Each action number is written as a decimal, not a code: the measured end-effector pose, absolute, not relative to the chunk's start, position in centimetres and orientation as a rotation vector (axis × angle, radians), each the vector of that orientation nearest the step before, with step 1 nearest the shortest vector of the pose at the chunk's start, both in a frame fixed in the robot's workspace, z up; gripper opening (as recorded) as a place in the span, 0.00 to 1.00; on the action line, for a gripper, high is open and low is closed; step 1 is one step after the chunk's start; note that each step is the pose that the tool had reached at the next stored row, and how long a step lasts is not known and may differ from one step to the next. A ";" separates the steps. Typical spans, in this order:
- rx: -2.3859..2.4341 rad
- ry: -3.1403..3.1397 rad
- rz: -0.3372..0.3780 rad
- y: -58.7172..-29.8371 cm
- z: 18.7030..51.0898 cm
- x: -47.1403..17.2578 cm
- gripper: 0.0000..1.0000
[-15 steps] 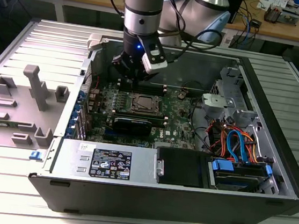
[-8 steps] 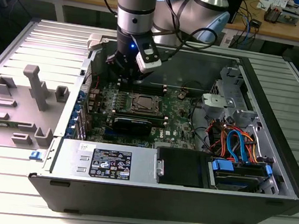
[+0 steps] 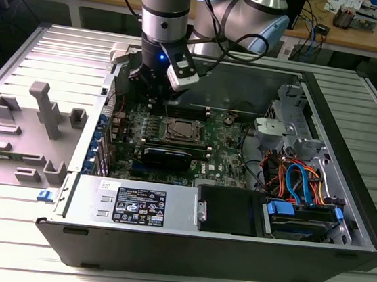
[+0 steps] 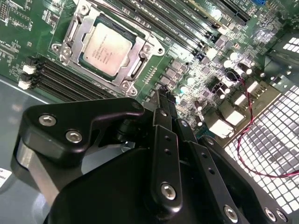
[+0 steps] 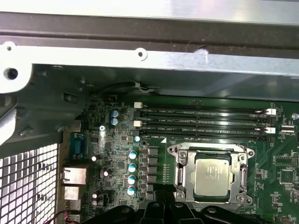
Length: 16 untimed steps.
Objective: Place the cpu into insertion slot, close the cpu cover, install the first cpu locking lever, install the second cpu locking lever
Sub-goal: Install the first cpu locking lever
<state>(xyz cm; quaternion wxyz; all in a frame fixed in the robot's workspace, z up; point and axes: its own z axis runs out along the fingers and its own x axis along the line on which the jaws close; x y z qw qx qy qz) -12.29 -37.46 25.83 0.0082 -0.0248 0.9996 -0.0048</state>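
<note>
Our gripper (image 4: 162, 94), fingers (image 4: 166, 149) pressed together and empty, just beside the chip (image 4: 106, 49) under its lowered metal cover (image 4: 141, 55).

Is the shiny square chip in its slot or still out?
In. In the second wrist view the cpu lies flat inside the insertion slot, with the cpu cover framing it.

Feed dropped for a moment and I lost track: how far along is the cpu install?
Done: the cpu sits in the slot, and the cover lies flat over its edges. In hand: nothing; the gripper, shut, is beside the slot. Left: the levers; I cannot tell whether either is latched.
</note>
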 end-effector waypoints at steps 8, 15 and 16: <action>-0.077 3.124 -0.015 -37.5 25.8 -12.3 0.11; -0.082 3.124 -0.015 -37.5 25.8 -12.5 0.11; -0.091 3.124 -0.015 -37.5 25.8 -12.5 0.11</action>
